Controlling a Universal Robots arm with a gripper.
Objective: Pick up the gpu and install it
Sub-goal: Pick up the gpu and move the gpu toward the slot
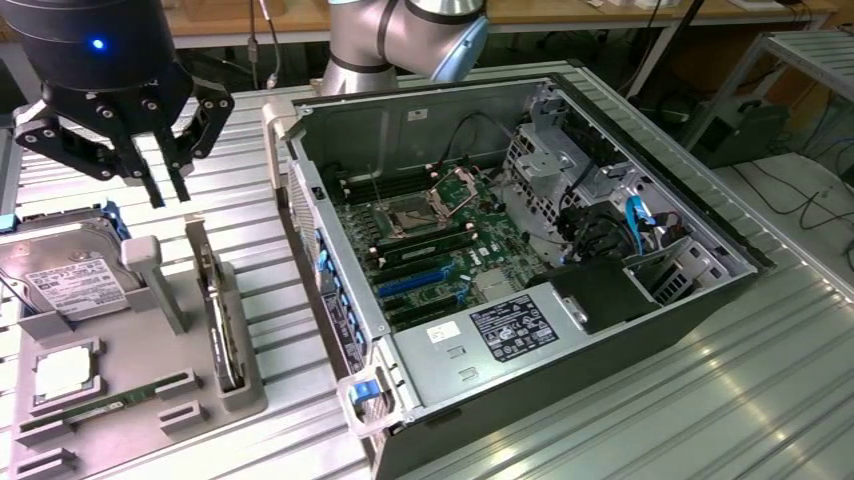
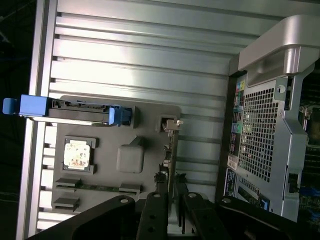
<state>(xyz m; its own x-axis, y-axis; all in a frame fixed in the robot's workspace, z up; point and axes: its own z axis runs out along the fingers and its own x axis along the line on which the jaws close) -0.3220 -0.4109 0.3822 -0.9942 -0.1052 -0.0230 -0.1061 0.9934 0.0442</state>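
gpu (image 1: pixel 220 320) stands on its long edge in a slot of the grey holder tray (image 1: pixel 134 355), at the exterior view's left, on the ribbed metal worktop (image 1: pixel 747 400). Just beside the tray lies the open computer case (image 1: pixel 534 250), its motherboard (image 1: pixel 427 240) exposed and the card not yet in it. We see the pincer (image 1: pixel 158 185) hanging above the tray's far end, clear of the gpu, its fingers a little apart and holding nothing. A hard drive (image 1: pixel 67 280) in a blue carrier, a processor chip (image 1: pixel 60 372) and a memory stick (image 1: pixel 114 405) sit in the same tray.

In the wrist view we look down on the gpu (image 2: pixel 170 160) edge-on. The pincer (image 2: pixel 174 215) lines up with it, one dark finger (image 2: pixel 152 217) on each side of the card's line, with a narrow gap between them. The hard drive (image 2: pixel 80 111) and chip (image 2: pixel 78 154) lie beyond, and the case's perforated rear panel (image 2: pixel 260 135) stands beside the tray.
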